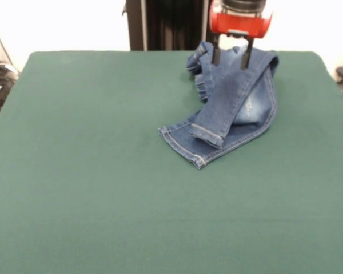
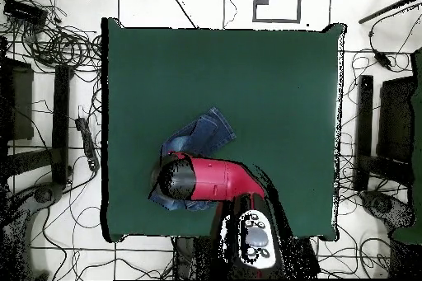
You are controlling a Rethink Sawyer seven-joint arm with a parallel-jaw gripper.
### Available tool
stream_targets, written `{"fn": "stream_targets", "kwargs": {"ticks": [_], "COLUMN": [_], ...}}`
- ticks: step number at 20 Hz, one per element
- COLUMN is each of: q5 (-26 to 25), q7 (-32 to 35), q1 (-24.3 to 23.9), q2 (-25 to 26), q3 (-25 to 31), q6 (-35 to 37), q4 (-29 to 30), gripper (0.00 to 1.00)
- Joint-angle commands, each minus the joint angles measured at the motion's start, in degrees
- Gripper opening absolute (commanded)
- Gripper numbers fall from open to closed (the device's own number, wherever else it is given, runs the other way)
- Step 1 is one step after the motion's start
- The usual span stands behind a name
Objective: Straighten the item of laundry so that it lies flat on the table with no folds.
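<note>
The blue denim jeans point(image 1: 234, 105) lie crumpled at the far right of the green table point(image 1: 103, 171). They are folded over themselves, with one leg on top of the other and both pale-stitched hems pointing toward the near left. My gripper point(image 1: 231, 56) hangs from the red wrist over the bunched far end of the jeans. Its two black fingers point(image 1: 216, 55) are spread apart, with their tips at the cloth. In the overhead view the red and black arm point(image 2: 206, 179) covers the gripper and part of the jeans point(image 2: 204, 133).
The jeans lie close to the table's robot-side edge point(image 2: 206, 236). Cables point(image 2: 58, 43) and dark equipment point(image 2: 387, 129) lie on the floor around the table. A dark stand point(image 1: 166, 23) rises behind the far edge.
</note>
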Motion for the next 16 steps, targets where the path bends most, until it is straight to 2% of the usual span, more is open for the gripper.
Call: {"fn": "stream_targets", "kwargs": {"ticks": [1, 7, 15, 16], "q5": [2.39, -1.38, -1.29, 0.55], "q7": [7.07, 3.63, 4.96, 7.23], "q1": [0.3, 0.01, 0.52, 0.8], "q2": [4.64, 9.29, 10.81, 10.81], "q3": [7.83, 8.41, 7.34, 7.02], "q6": [-1.67, -5.01, -7.98, -8.11], "q4": [4.36, 0.69, 0.47, 1.27], "gripper": [1.0, 1.0, 1.0, 1.0]}}
